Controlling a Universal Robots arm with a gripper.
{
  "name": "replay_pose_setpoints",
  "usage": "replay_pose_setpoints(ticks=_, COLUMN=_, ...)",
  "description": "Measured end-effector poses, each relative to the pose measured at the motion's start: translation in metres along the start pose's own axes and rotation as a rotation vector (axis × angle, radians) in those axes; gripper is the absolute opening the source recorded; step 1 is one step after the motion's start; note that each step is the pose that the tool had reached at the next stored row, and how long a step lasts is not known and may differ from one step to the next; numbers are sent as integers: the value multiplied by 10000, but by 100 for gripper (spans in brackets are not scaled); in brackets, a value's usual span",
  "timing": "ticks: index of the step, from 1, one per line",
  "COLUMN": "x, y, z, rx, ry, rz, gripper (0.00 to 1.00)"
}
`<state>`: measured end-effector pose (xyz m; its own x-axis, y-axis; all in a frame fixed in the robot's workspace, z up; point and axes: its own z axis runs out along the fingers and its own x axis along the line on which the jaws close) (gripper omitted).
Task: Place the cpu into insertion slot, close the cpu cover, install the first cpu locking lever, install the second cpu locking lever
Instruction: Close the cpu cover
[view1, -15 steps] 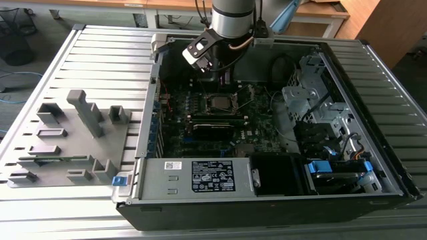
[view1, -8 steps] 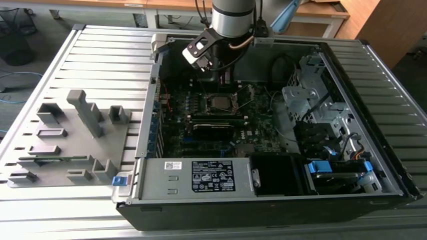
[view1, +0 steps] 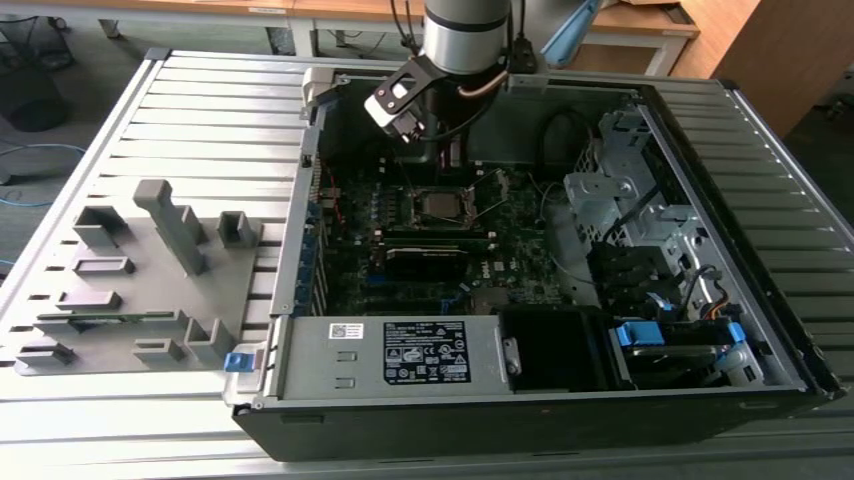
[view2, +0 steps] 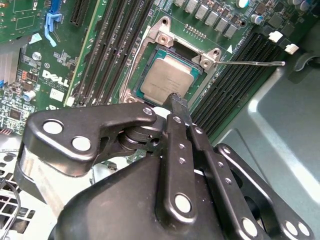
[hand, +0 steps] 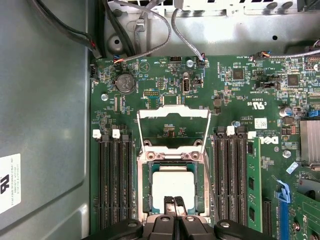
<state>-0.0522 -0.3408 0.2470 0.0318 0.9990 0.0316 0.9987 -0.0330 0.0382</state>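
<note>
Chip (hand: 172, 187) lies flat in the socket (hand: 146, 186) on the green board (hand: 240, 100), silver top up. Cover frame (hand: 173, 114) stands open off its hinge, clear of the chip. Gripper (hand: 174, 202) fingers are pressed together and hold nothing. The tips are over the chip's edge opposite the hinge; contact cannot be told. In the second wrist view, a thin wire lever (view2: 250, 63) juts from a socket corner.

One cpu (hand: 172, 187), one cpu cover (hand: 173, 113), perhaps eight memory slots (hand: 116, 180).
</note>
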Motion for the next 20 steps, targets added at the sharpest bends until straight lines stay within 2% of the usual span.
replay_pose_setpoints(ticks=12, x=4, y=5, z=-121, rx=-1, ry=3, rz=1, gripper=10)
replay_pose_setpoints(ticks=20, x=4, y=13, z=-127, rx=0, ry=1, rz=-2, gripper=10)
